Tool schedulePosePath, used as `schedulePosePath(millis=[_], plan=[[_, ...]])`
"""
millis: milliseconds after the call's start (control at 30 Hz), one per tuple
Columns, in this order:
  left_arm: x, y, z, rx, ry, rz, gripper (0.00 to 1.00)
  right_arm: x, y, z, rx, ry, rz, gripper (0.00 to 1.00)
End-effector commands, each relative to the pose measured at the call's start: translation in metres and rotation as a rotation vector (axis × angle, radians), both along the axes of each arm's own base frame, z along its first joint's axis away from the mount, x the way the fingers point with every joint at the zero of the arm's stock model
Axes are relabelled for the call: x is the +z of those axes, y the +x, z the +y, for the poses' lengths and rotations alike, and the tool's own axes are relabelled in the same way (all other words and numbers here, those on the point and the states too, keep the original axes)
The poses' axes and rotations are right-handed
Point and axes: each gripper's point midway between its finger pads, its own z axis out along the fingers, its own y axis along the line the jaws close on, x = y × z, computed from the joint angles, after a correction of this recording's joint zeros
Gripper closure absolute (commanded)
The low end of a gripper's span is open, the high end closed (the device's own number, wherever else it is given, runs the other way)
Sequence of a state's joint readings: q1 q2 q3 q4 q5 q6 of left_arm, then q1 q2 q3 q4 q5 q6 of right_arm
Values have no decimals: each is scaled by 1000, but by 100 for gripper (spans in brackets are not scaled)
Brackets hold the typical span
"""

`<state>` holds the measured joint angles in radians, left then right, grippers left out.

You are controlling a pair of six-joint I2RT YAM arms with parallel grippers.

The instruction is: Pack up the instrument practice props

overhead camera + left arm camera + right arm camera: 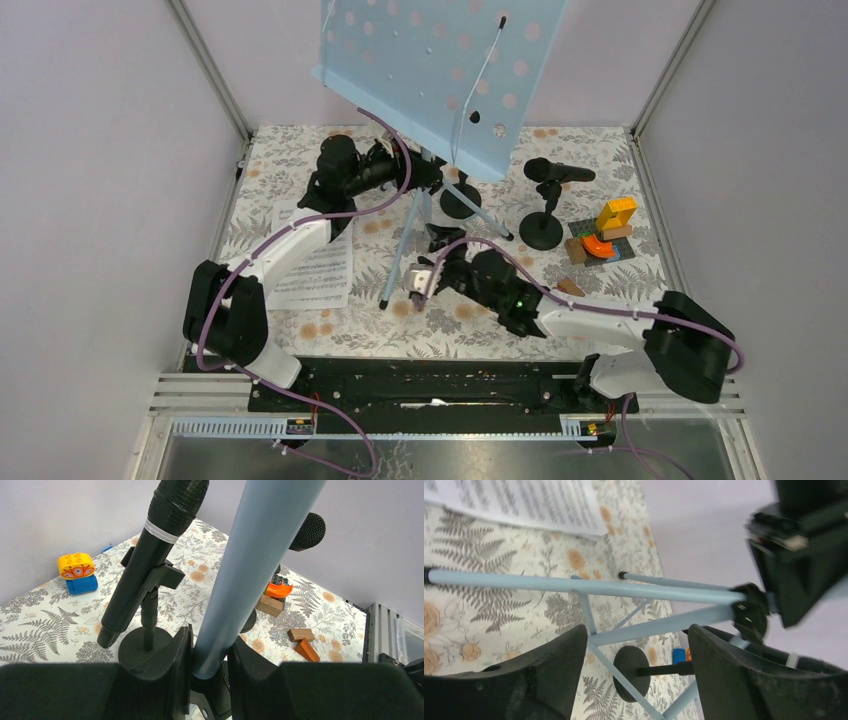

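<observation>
The left gripper [210,652] grips the thin blue-grey pole [250,555] of the light-blue perforated music stand [430,80] standing on the fern-printed surface [290,160], while the right gripper [639,645] is wide open near its tripod legs [574,586].

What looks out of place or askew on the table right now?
Nothing spilled or broken. Only the sheet music stands out: it lies flat on the table, beside the tripod and partly under the left arm, not on the desk.
</observation>
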<state>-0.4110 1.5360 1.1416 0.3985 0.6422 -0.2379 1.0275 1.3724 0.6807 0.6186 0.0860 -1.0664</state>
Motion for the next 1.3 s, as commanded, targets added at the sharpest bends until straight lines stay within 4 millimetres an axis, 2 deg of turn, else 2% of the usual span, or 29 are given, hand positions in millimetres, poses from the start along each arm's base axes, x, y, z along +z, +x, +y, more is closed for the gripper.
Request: schedulePosePath(millis=[0,67,400,500,633,733,900,1000,1100,1267], plan=[[11,7,11,60,-90,94,72,68,-18,-18,-10,494,79,16],[15,7,15,71,-98,79,62,69,-21,-29,-32,606,124,13],[40,-5,30,102,-147,-30,13,21,-20,-67,-289,903,522,9],[49,-14,33,96,-156,-66,4,12,-23,-72,-310,931,572,9],[62,-26,37,86,-147,-139,2,7,-23,-80,-388,990,656,9],[66,-32,41,92,-128,-175,2,5,-24,-77,-426,1006,737,10],[59,-38,38,111,-64,-182,2,-12,-27,-67,-558,935,916,12],[53,-49,41,107,-81,-134,4,-27,-30,-59,-628,830,994,8],[41,-55,53,175,-95,-67,3,-41,-36,-50,-695,764,1094,7],[-2,-68,75,294,-62,114,1,-60,-45,-44,-816,644,1201,0]])
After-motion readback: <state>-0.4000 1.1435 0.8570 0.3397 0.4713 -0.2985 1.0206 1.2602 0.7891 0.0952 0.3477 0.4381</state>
